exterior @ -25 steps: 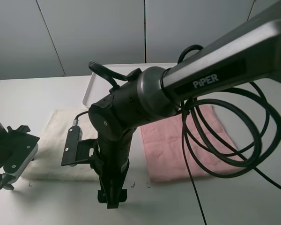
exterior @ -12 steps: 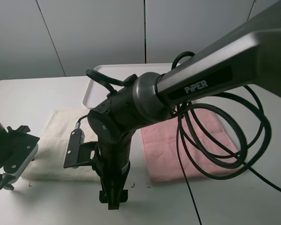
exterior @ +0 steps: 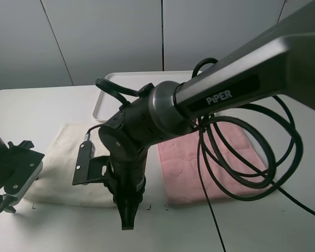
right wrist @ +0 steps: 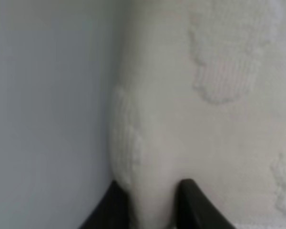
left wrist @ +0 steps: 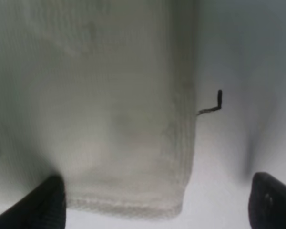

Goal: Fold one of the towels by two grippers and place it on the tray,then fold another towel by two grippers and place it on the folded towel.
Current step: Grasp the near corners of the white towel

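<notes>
One cream towel, one pink towel, one white tray, and two end effectors.

Table: tray, cream towel, pink towel

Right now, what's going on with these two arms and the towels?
The right gripper is shut on one near corner of the cream towel, which lies flat on the table. The left gripper hangs open over its other near corner. The pink towel lies flat beside it, and neither towel is on the tray.
</notes>
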`<state>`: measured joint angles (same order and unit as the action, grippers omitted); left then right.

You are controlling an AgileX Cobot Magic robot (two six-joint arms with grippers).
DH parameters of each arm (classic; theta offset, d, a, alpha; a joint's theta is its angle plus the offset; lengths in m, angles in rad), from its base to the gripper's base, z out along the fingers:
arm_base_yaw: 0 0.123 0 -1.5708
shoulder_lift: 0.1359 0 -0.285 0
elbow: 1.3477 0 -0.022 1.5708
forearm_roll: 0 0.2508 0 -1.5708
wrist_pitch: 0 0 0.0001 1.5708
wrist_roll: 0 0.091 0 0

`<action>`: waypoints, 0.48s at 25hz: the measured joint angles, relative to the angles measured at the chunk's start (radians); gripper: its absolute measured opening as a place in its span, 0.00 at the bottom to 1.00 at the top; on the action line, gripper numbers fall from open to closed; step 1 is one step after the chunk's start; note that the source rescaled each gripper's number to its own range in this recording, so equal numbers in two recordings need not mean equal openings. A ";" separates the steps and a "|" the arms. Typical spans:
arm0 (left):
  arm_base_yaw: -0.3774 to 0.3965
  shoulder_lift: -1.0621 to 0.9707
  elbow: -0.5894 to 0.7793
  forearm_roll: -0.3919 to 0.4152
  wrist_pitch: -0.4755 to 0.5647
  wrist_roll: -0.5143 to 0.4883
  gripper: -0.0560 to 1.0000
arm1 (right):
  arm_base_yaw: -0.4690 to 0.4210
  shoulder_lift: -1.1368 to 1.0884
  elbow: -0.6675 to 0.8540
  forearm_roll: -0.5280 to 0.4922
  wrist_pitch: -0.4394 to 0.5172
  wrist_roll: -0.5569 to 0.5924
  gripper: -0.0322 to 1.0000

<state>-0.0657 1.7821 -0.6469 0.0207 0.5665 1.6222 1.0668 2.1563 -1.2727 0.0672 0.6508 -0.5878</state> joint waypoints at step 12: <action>0.000 0.000 0.002 -0.047 -0.013 0.007 0.99 | 0.000 0.000 0.000 0.000 0.003 0.027 0.03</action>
<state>-0.0657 1.7821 -0.6449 -0.0260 0.5539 1.6294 1.0668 2.1563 -1.2727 0.0672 0.6541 -0.5612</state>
